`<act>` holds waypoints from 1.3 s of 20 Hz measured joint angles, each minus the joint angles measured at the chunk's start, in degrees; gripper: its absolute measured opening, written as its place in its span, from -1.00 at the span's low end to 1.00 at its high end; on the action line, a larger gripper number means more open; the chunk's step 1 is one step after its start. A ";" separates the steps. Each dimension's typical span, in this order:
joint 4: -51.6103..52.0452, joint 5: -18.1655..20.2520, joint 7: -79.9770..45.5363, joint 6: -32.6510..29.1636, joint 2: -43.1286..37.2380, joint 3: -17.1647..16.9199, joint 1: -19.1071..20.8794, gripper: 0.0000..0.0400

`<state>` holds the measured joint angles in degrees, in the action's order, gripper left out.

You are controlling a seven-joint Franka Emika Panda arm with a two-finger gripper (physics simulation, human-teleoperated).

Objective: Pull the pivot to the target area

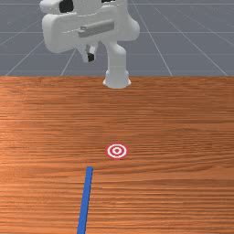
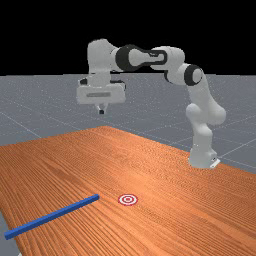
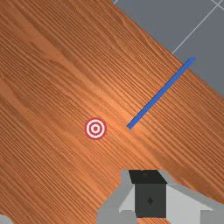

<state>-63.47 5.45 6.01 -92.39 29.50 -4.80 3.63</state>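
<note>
High above the table, my gripper [image 1: 90, 57] hangs toward the front view's left, its fingers together with nothing between them. It hovers well clear of the wood in the far view, gripper [image 2: 101, 112]; in the wrist view the gripper [image 3: 148, 183] stands shut. A long blue bar [image 1: 85, 199], blue bar [image 2: 52, 216], blue bar [image 3: 161, 93], lies flat, its outer end reaching slightly past the table's edge. The red-and-white target [image 1: 117, 151], target [image 2: 128, 199], target [image 3: 95, 128], is beside the bar's inner end, apart from it, nearer the arm's base.
The wooden table [image 1: 183, 114] spreads around the bar and target. At its far side in the front view stands the arm's base [image 1: 117, 78]. Grey floor [image 3: 192, 22] shows beyond the edge where the bar overhangs.
</note>
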 joint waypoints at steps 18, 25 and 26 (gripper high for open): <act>-1.94 -0.18 -0.33 -7.42 15.00 0.17 -0.14 -1.00; -8.13 1.72 -0.26 -20.29 14.70 0.70 0.10 -1.00; -4.21 2.89 1.37 -18.23 16.90 1.77 1.06 -1.00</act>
<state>-67.68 8.35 7.38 -110.62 46.40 -3.03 4.68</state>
